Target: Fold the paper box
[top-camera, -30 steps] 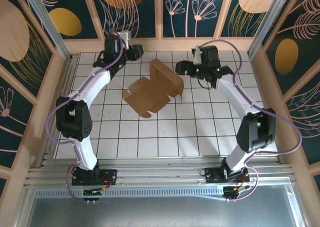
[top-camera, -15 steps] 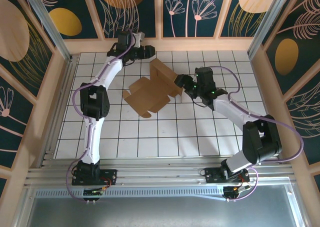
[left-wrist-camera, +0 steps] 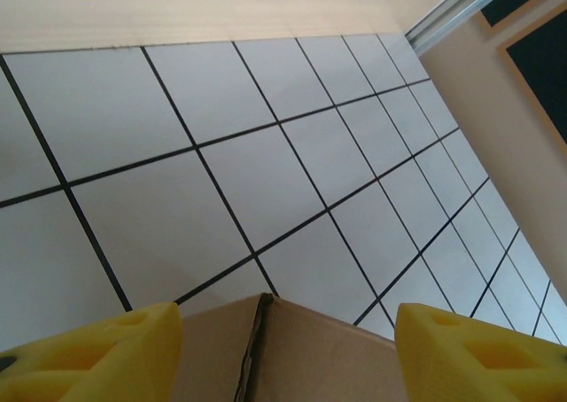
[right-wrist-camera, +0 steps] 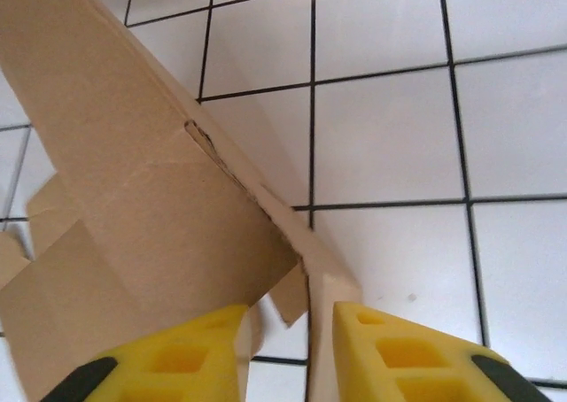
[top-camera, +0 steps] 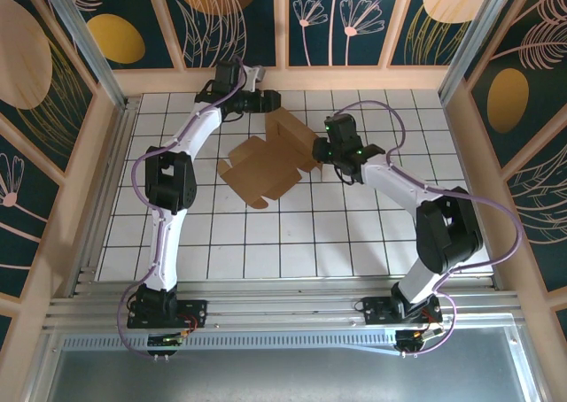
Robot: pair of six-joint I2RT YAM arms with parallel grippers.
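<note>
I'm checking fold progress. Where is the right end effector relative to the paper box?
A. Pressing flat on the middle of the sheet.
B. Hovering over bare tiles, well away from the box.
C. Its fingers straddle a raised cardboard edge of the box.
C: in the right wrist view, the right end effector has a standing edge of the paper box running down between its two yellow fingers.
</note>
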